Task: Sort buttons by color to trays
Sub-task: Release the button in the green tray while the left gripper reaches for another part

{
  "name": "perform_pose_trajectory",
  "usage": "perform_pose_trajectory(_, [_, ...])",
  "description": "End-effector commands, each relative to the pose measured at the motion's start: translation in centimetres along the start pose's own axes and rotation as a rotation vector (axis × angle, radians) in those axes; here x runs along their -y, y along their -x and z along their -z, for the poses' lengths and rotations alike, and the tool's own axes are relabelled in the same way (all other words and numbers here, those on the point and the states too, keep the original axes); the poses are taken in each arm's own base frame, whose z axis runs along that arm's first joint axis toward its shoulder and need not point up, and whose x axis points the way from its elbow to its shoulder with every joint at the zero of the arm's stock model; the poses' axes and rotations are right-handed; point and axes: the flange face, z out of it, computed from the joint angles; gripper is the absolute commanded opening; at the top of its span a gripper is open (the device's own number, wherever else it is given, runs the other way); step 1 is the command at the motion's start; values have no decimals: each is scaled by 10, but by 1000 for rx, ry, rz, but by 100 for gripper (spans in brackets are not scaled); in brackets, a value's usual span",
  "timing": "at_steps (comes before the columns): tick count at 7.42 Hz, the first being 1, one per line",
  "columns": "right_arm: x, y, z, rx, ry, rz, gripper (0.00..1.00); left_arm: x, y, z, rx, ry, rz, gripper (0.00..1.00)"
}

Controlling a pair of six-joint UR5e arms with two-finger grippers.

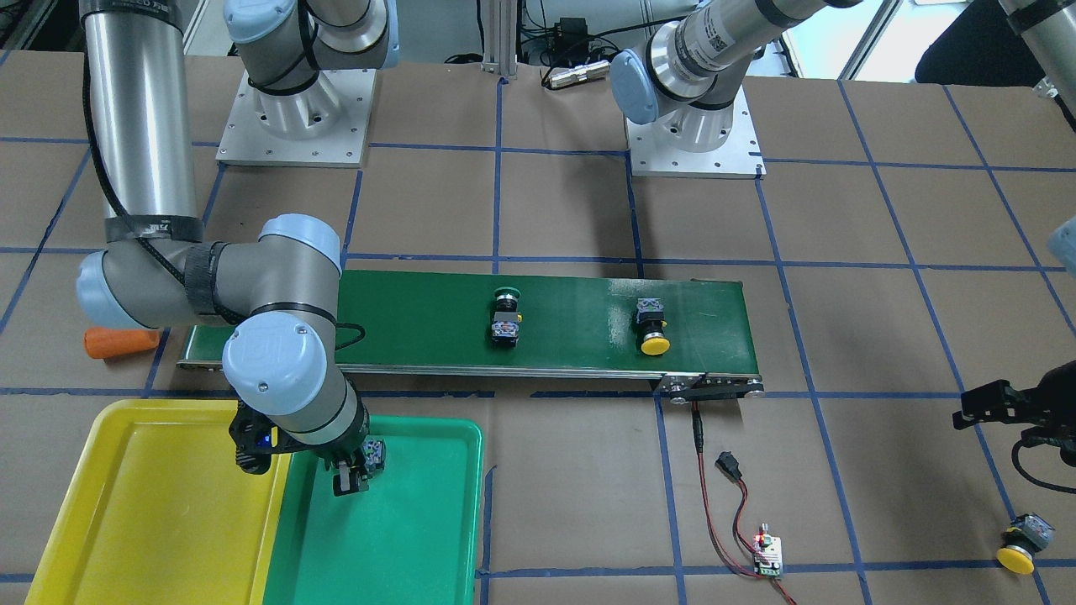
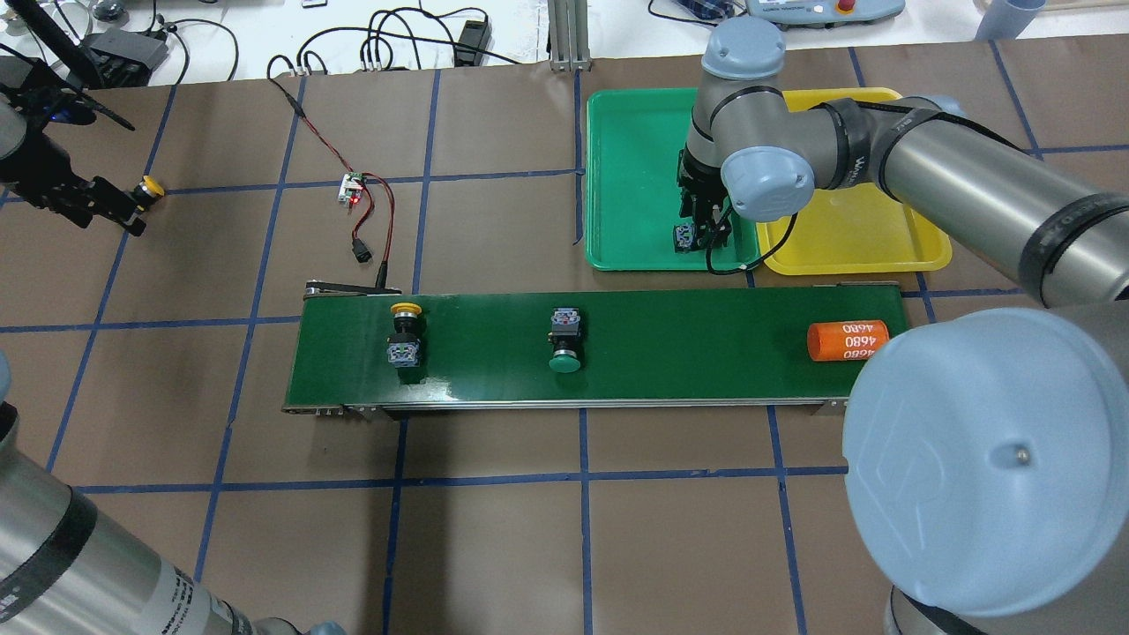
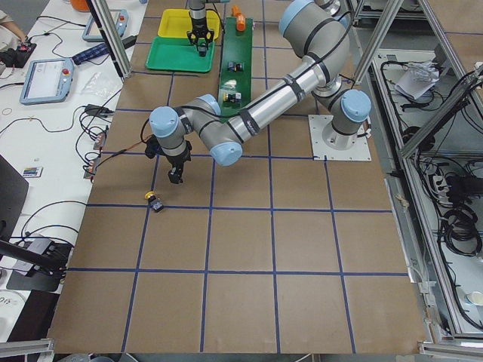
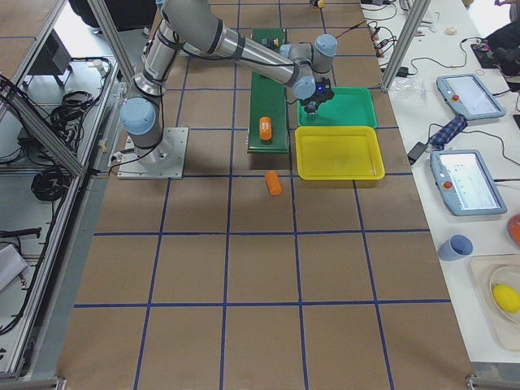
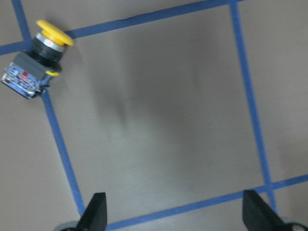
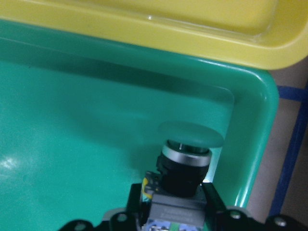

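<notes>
1. green tray (image 2: 631, 159): right gripper (image 2: 703, 231) hangs over its corner, since green caps go here.
2. right gripper's letting go of a green button (image 6: 185, 162).
3. left gripper (image 5: 175, 211): spread wide, empty. yellow button (image 5: 41, 57) sits at its 10 o'clock, likely next.

Table (image 1: 883, 336): conveyor (image 1: 572, 319), green tray (image 1: 420, 538), yellow tray (image 1: 151, 504), yellow button (image 1: 1021, 546), orange cylinder (image 1: 122, 342), likely circuit board (image 1: 769, 556).

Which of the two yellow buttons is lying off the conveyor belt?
The yellow button on the brown table, near the left end effector; the other yellow button lies on the green belt.
</notes>
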Motion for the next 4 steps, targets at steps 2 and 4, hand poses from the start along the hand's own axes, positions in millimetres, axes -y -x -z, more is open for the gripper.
perform_pose_trajectory(2, [-2,-12,71,91,-39,288,100,0,39,-28,64,-6,-154,100])
perform_pose_trajectory(4, [-11,-55,129,0,-16,358,100,20,67,-30,107,-9,-243,100])
